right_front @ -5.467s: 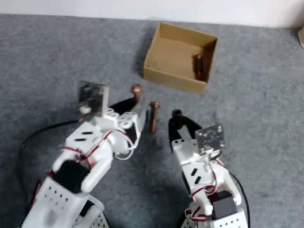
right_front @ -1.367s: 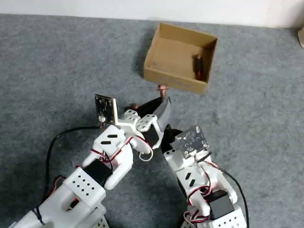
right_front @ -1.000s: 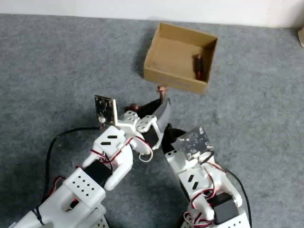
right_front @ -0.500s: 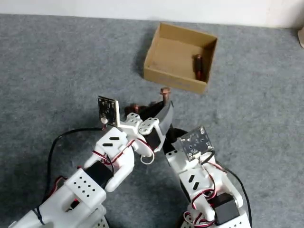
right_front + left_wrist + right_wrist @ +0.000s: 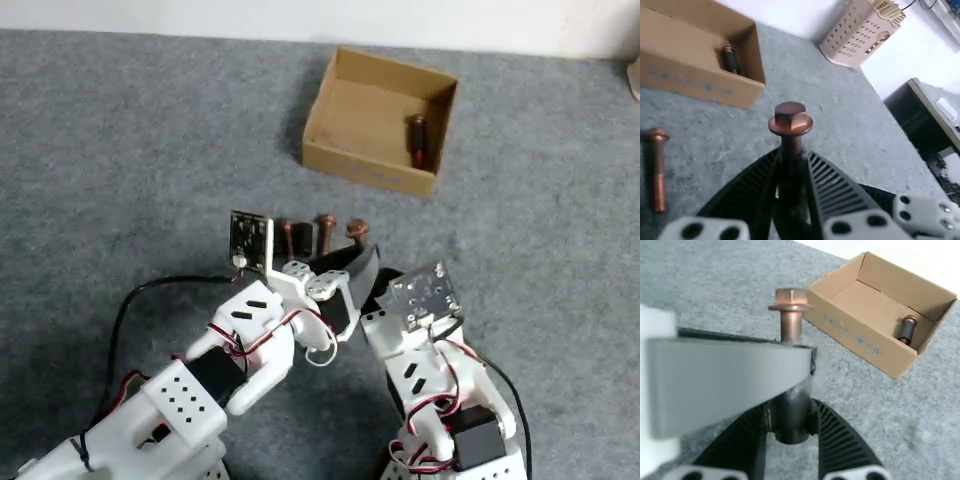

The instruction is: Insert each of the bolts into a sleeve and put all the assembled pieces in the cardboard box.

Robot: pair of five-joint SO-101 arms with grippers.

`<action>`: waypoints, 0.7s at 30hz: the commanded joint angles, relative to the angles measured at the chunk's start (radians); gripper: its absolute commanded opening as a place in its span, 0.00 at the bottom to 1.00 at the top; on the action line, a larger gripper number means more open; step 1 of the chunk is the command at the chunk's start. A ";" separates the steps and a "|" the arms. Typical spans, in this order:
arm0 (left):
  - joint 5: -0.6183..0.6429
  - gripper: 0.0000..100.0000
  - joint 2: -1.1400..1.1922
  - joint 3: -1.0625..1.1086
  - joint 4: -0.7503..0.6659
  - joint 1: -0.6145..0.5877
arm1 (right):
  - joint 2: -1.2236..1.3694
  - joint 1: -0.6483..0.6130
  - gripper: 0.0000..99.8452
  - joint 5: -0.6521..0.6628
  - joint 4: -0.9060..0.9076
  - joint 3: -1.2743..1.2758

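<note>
My left gripper (image 5: 791,157) is shut on the shaft of a copper bolt (image 5: 790,120) that stands head up; in the high view this left gripper (image 5: 352,258) is at mid-table. Directly below it, my right gripper (image 5: 790,410) is shut on a black sleeve (image 5: 790,419), and the bolt (image 5: 790,315) lines up with the sleeve's top. A left finger hides where they meet. Two loose bolts (image 5: 326,232) (image 5: 285,238) lie on the carpet beside the left gripper. The cardboard box (image 5: 340,158) stands farther back with one assembled piece (image 5: 418,141) inside.
Grey carpet (image 5: 120,150) covers the table, with free room to the left and right of the box. A pink perforated holder (image 5: 860,30) stands beyond the box by the wall. A black cable (image 5: 125,300) loops beside the left arm.
Both grippers have drawn back from the box toward the near edge. The held bolt came with the left gripper and now stands over the sleeve. The two loose bolts have come into sight.
</note>
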 commanded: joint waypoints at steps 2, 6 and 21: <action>-0.049 0.00 0.001 -0.010 0.005 0.030 | -0.010 0.030 0.00 0.000 -0.024 -0.053; -0.255 0.03 0.001 -0.033 0.006 0.039 | -0.010 0.030 0.00 0.005 -0.024 -0.045; -0.442 0.40 -0.001 -0.107 0.173 0.045 | -0.010 0.031 0.00 0.008 -0.053 0.007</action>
